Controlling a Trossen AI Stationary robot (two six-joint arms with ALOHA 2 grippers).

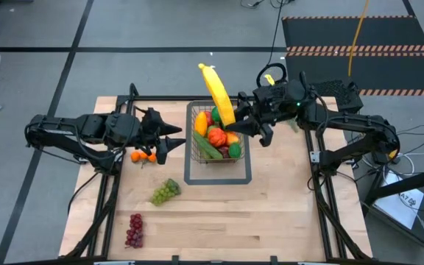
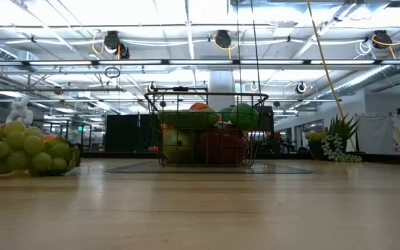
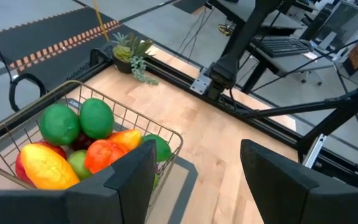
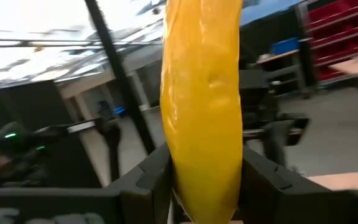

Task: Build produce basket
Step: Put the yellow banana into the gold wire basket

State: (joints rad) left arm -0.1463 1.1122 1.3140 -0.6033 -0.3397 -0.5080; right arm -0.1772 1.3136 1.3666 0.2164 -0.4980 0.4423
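Note:
The wire basket (image 1: 217, 140) stands mid-table on a flat grey outline (image 1: 219, 179), filled with produce: green limes (image 3: 79, 121), a mango (image 3: 42, 167) and red fruit (image 3: 104, 155). A yellow banana (image 1: 218, 92) hangs over the basket's far right corner, and my right gripper (image 1: 240, 122) is shut on it. My left gripper (image 1: 171, 140) stands open just left of the basket, nothing between its fingers (image 3: 129, 180). On the table lie small oranges (image 1: 143, 155), green grapes (image 1: 165, 191) and red grapes (image 1: 135, 230). My right gripper pinches the banana between its two fingers (image 4: 151, 174), on the fruit's sides near its lower end (image 4: 204, 168). The fingers come roughly level from the table's right and lie across the banana. The fruit is lifted clear of the basket, its free end (image 1: 203, 68) slanting toward the far edge.
The basket's tall wire rim (image 2: 207, 94) rises between the two grippers. Black frame rails (image 1: 319, 191) run along the table's left and right sides. A small plant (image 3: 132, 53) sits at a far corner. Bare wood lies near the front edge (image 1: 227, 228).

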